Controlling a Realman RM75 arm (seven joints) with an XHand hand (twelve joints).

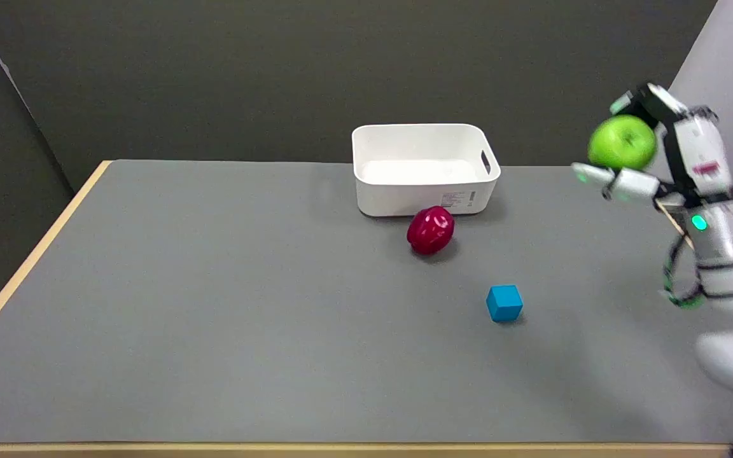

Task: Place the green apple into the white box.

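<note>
While the white box (425, 166) sits on the bench (214, 305), the robot hand (662, 149) grips the green apple (621, 142) aloft, well right of it.

Single head view, high over the table's (214, 318) near edge, facing down and across toward the far wall (277, 63); whole tabletop visible, moderately far.
</note>
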